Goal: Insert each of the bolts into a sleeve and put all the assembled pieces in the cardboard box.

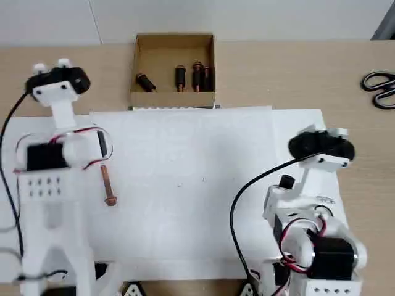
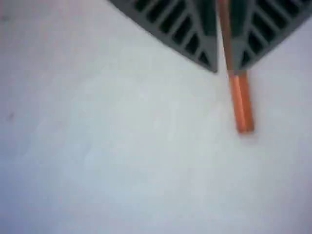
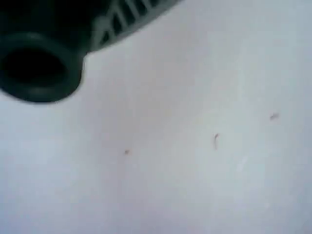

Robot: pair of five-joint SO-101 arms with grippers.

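A copper bolt (image 1: 108, 184) with a hex head lies lengthwise over the white sheet at the left. In the left wrist view its shank (image 2: 241, 100) sticks out from between the dark ribbed fingers (image 2: 192, 34), but my left gripper (image 2: 223, 68) is not shut on it. At the right of the sheet my right gripper (image 1: 287, 187) holds a black sleeve (image 1: 287, 182). The sleeve's open end (image 3: 39, 68) shows beside a ribbed finger (image 3: 124, 19) in the right wrist view. The cardboard box (image 1: 174, 97) stands at the back centre with several assembled pieces (image 1: 196, 76) inside.
A white sheet (image 1: 197, 185) covers the middle of the wooden table. Scissors (image 1: 379, 88) lie at the far right edge. Both arm bases stand at the front corners, with black cables trailing from them.
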